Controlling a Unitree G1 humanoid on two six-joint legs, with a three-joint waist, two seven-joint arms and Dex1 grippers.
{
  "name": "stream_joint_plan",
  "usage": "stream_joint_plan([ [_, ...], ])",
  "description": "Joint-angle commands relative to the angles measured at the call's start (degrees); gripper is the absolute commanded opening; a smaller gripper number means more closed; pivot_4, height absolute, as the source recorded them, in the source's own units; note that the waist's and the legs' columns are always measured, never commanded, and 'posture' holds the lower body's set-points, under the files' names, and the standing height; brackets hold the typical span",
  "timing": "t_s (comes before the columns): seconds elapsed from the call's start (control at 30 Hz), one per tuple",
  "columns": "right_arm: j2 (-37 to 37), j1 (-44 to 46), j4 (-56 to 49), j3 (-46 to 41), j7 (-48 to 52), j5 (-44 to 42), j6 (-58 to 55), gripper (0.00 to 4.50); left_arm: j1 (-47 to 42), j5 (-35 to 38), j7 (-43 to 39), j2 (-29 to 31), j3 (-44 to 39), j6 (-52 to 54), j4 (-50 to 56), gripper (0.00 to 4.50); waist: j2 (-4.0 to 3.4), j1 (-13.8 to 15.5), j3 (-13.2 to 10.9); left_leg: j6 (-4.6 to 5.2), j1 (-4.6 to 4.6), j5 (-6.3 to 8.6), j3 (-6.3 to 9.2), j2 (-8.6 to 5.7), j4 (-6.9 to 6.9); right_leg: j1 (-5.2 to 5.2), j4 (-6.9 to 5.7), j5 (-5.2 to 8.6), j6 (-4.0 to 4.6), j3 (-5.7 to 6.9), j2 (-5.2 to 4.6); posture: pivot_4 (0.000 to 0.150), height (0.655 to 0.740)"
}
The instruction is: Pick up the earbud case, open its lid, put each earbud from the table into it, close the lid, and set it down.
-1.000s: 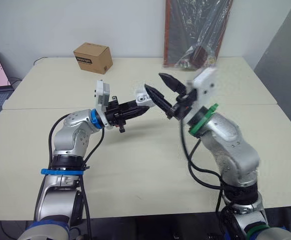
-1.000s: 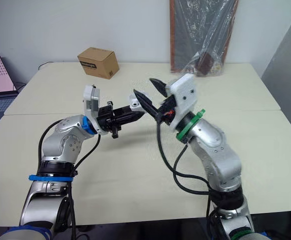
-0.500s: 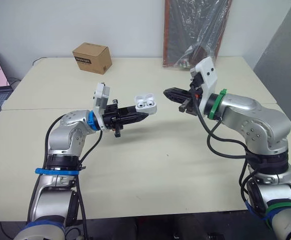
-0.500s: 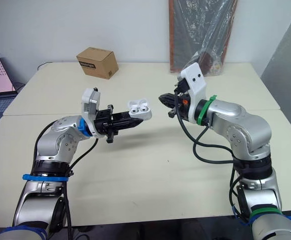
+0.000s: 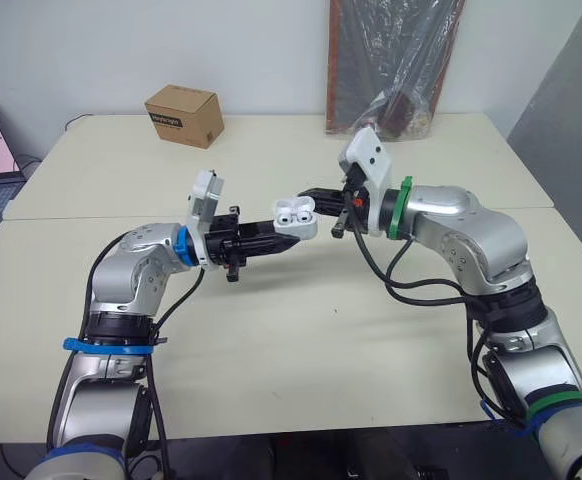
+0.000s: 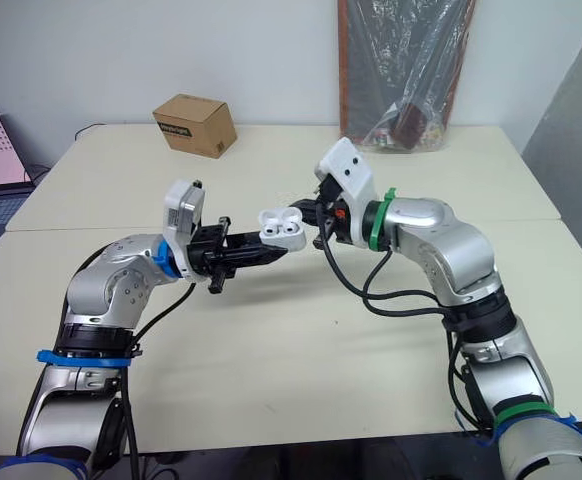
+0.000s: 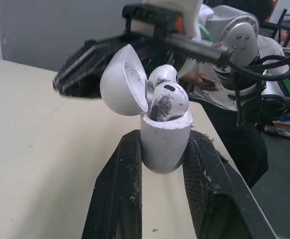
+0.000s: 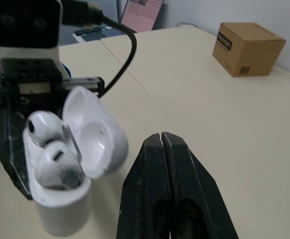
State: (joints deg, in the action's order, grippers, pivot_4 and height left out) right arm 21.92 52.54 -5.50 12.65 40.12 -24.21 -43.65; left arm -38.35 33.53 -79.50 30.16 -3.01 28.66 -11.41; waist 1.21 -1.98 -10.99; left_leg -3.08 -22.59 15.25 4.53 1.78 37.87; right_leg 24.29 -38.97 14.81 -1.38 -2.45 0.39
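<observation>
Our left claw (image 7: 163, 142) is clamped on the lower body of the case (image 8: 60, 211), one finger on each side. This holds the case upright in the air above the desk (image 5: 301, 340), with its mouth facing up. Gripping low on the body leaves the hinge and the lid (image 8: 92, 132) free to swing. The lid stands open, tipped back toward the right arm, and both earbuds (image 8: 41, 127) sit in their wells. We therefore judge the filling done and the closing to be the step in hand.

Our right claw (image 8: 161, 138) has its two fingers pressed together into one blunt tip, gripping nothing, which suits a push better than a pinch. It sits just beside the lid's outer shell, on the side away from the earbuds; we cannot tell whether it touches. From there a short nudge toward the left claw should fold the lid down, provided the left grip does not let the case twist.

Farther out, a box (image 5: 183, 115) stands near the desk's far edge, well apart from both arms.
</observation>
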Motion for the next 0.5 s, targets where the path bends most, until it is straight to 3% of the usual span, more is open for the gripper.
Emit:
stream_joint_plan([
  [0.03, -0.7, 1.6, -2.4, -1.5, 1.0, -0.6, 1.2, 0.03, 0.0, 0.4, -0.8, 0.9, -0.1, -0.5, 0.6, 0.76, 0.0, 0.0, 0.0, 0.0, 0.0, 0.0, 0.0, 0.0, 0.0, 0.0, 0.0, 0.0, 0.0, 0.0, 0.0, 0.15, 0.74],
  [0.5, 0.7, -0.9, -8.3, -0.8, 3.2, -0.8, -1.9, 0.03, -1.8, 0.6, 0.8, 0.0, -0.9, -1.6, -1.9, 0.76, 0.0, 0.1, 0.0, 0.0, -0.01, 0.0, 0.01, 0.0, 0.01, 0.0, -0.01, 0.0, 0.0, 0.01, -0.01, 0.15, 0.74],
])
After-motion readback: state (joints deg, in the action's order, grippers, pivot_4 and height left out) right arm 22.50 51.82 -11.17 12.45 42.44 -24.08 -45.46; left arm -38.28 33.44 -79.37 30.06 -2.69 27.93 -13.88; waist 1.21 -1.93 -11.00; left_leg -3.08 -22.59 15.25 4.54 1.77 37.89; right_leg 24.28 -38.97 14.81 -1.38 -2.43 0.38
